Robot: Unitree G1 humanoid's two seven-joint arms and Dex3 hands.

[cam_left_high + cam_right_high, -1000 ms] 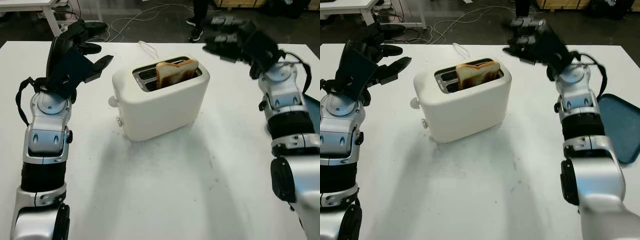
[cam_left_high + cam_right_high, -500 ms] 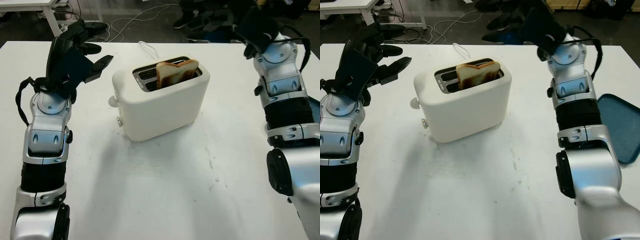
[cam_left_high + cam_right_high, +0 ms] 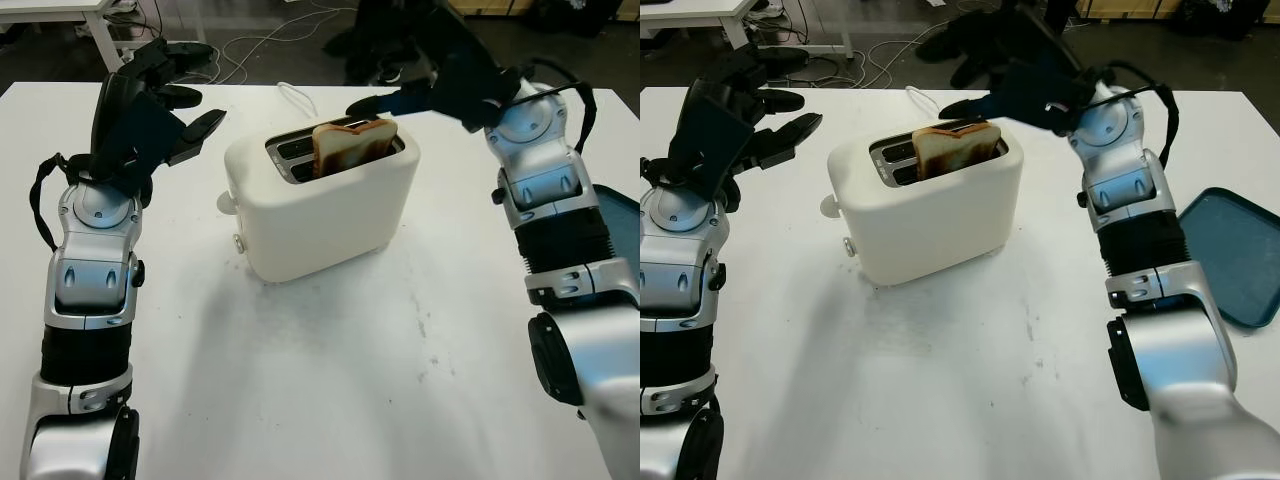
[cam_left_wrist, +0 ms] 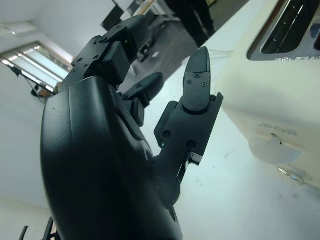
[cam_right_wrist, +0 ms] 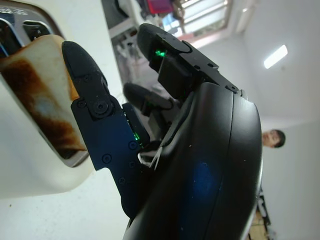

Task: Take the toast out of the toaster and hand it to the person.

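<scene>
At the upper left of the head view, the left hand hangs open above the table, well apart from the toaster and holding nothing. It looks parked and need not join this step.

The toaster sits in the upper middle of the frame, a white cord running off behind it. The toast stands in the slot nearer the robot, toward its right end, its browned top clear of the slot and leaning a little.

At the upper right, the right hand hovers open above and just behind the toast, one finger stretched low over the toaster's right end, close to the crust. Whether it touches is not clear. In the right wrist view the toast lies just beside that finger.

To do this well, the hand should probably come down so its fingers bracket the two flat faces of the raised part, close gently so the slice does not crumble, and lift straight up along the slot. Knocking the light toaster sideways is the main risk.

A blue tray lies at the right edge.
</scene>
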